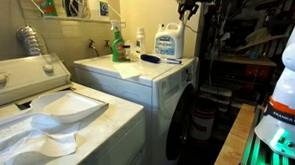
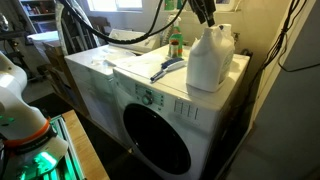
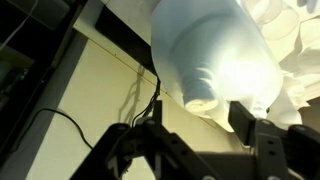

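A large white jug with a blue label stands on the far corner of the front-loading machine's top, seen in both exterior views (image 1: 168,42) (image 2: 208,60). My gripper hangs just above the jug in both exterior views (image 1: 189,6) (image 2: 205,12). In the wrist view the jug (image 3: 215,45) fills the upper middle, with its cap (image 3: 200,97) pointing toward the camera. The gripper (image 3: 195,125) is open and empty, its two dark fingers spread on either side of the cap without touching it.
A green bottle (image 1: 116,44), a small white bottle (image 1: 140,41) and a blue-handled brush (image 1: 159,60) stand on the same machine top (image 2: 120,72). A white cloth (image 1: 49,122) lies on the top-loading washer. Black cables (image 2: 120,30) hang behind. The wall is close behind the jug.
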Available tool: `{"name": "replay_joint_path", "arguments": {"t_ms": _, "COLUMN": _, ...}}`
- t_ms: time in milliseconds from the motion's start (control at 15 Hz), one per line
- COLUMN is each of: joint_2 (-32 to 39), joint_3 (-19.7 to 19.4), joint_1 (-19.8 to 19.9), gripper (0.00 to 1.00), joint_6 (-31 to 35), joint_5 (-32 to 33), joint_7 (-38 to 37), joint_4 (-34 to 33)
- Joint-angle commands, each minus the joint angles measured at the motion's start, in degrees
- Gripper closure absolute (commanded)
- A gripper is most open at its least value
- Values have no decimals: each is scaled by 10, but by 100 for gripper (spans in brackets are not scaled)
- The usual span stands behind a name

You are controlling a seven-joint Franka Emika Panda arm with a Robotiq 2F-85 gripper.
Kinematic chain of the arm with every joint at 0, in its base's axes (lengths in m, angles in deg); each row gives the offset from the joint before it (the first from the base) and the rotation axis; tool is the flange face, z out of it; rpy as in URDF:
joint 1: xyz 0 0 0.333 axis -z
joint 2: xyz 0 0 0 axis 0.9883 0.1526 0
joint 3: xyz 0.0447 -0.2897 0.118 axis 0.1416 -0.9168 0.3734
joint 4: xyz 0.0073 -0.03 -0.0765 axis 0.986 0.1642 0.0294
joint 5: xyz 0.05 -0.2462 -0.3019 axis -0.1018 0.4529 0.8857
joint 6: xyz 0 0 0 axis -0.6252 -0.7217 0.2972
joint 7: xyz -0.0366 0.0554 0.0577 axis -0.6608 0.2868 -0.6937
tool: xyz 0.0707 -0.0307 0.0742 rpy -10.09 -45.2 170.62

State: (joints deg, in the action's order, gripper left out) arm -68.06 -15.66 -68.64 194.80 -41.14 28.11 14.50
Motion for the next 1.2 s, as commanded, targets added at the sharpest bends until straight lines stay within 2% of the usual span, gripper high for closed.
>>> {"name": "replay_joint_path", "arguments": {"t_ms": 0, "joint_2": 12, "joint_3": 0, "joint_1": 4, "gripper": 34, "joint_6": 15, "joint_5": 3, "joint_7": -12, "joint_4": -7}}
{"name": "replay_joint_path", "arguments": {"t_ms": 67, "joint_2": 13, "joint_3": 1, "joint_1": 4, "gripper": 39, "joint_6": 18, "joint_5": 4, "joint_7": -13, "joint_4": -7}}
{"name": "replay_joint_path", "arguments": {"t_ms": 267, "joint_2": 13, "joint_3": 1, "joint_1": 4, "gripper": 43, "joint_6": 24, "joint_5": 8, "joint_7": -17, "joint_4": -7}}
{"name": "replay_joint_path", "arguments": {"t_ms": 467, "joint_2": 14, "joint_3": 1, "joint_1": 3, "gripper": 51, "joint_6": 25, "joint_5": 8, "joint_7": -17, "joint_4": -7}}
{"name": "replay_joint_path", "arguments": {"t_ms": 533, "joint_2": 15, "joint_3": 2, "joint_1": 3, "gripper": 58, "joint_6": 23, "joint_5": 5, "joint_7": -16, "joint_4": -8}}
{"name": "replay_joint_path", "arguments": {"t_ms": 600, "joint_2": 16, "joint_3": 2, "joint_1": 3, "gripper": 57, "joint_6": 24, "joint_5": 6, "joint_7": -16, "joint_4": -9}}
{"name": "replay_joint_path", "arguments": {"t_ms": 667, "joint_2": 16, "joint_3": 2, "joint_1": 3, "gripper": 60, "joint_6": 24, "joint_5": 6, "joint_7": -16, "joint_4": -10}}
{"name": "replay_joint_path", "arguments": {"t_ms": 733, "joint_2": 17, "joint_3": 1, "joint_1": 3, "gripper": 70, "joint_6": 25, "joint_5": 8, "joint_7": -17, "joint_4": -11}}
{"name": "replay_joint_path", "arguments": {"t_ms": 800, "joint_2": 18, "joint_3": 2, "joint_1": 3, "gripper": 68, "joint_6": 24, "joint_5": 8, "joint_7": -17, "joint_4": -13}}
{"name": "replay_joint_path", "arguments": {"t_ms": 867, "joint_2": 18, "joint_3": 2, "joint_1": 3, "gripper": 76, "joint_6": 24, "joint_5": 9, "joint_7": -17, "joint_4": -14}}
{"name": "replay_joint_path", "arguments": {"t_ms": 1000, "joint_2": 19, "joint_3": 2, "joint_1": 3, "gripper": 76, "joint_6": 23, "joint_5": 9, "joint_7": -16, "joint_4": -15}}
{"name": "replay_joint_path", "arguments": {"t_ms": 1067, "joint_2": 20, "joint_3": 2, "joint_1": 3, "gripper": 81, "joint_6": 22, "joint_5": 8, "joint_7": -15, "joint_4": -15}}
{"name": "replay_joint_path", "arguments": {"t_ms": 1133, "joint_2": 20, "joint_3": 2, "joint_1": 3, "gripper": 75, "joint_6": 22, "joint_5": 9, "joint_7": -15, "joint_4": -15}}
